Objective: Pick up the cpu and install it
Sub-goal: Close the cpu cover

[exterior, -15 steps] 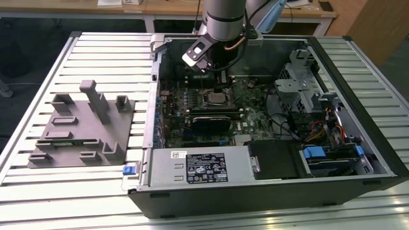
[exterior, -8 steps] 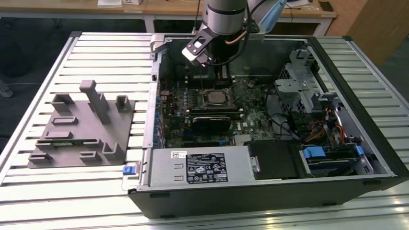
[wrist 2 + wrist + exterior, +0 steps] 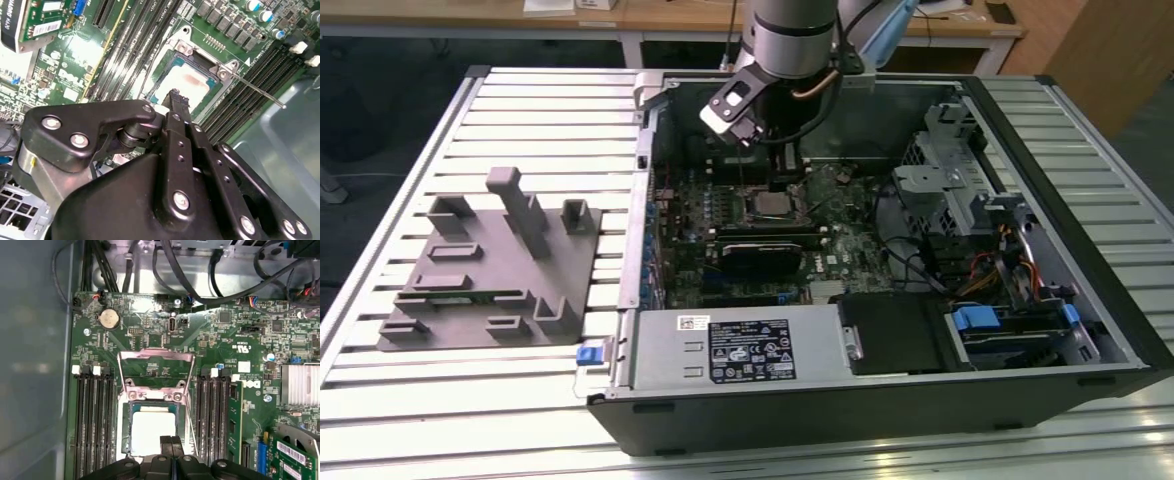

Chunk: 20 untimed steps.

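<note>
The cpu (image 3: 152, 432) lies flat in the black socket frame on the green motherboard, its silvery-white top facing up; it is also in the second wrist view (image 3: 187, 82) and the exterior view (image 3: 767, 207). The socket's metal load plate (image 3: 155, 365) stands flipped open beside it. My gripper (image 3: 171, 441) hangs just above the cpu's edge with its two black fingers pressed together and nothing between them. In the second wrist view the gripper (image 3: 175, 95) has its tips over the chip, and in the exterior view the gripper (image 3: 783, 188) reaches down into the open computer case.
Memory slots (image 3: 92, 425) flank the socket on both sides. The thin socket lever (image 3: 260, 92) sticks out beside it. A long grey box with a white label (image 3: 740, 345) fills the case's near side, a drive cage (image 3: 961, 175) its right. A grey plastic fixture (image 3: 494, 265) stands on the slatted table (image 3: 400, 130).
</note>
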Tool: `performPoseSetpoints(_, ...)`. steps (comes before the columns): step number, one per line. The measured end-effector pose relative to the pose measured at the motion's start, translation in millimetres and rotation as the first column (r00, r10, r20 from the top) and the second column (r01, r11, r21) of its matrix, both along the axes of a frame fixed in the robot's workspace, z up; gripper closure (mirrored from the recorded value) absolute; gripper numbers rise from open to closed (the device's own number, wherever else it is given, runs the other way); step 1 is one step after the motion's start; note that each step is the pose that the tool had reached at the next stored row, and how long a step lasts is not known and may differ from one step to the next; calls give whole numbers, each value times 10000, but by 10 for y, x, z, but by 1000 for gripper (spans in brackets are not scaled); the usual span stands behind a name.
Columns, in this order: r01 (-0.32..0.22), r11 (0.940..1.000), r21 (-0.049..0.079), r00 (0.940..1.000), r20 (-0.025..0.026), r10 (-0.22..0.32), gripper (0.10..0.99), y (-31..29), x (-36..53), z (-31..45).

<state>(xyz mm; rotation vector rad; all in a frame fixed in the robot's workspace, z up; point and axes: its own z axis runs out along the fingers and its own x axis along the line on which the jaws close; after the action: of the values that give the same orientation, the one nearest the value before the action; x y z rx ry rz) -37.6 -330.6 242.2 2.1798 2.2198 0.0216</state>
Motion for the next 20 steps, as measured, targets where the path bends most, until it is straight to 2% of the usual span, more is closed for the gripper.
performPoseSetpoints(3,0,10000,4,10000,0,0,980,-1,0,41)
performPoseSetpoints(13,-1,10000,16,10000,0,1,980,-1,0,291)
performPoseSetpoints(20,-3,10000,17,10000,0,3,980,-2,4,301)
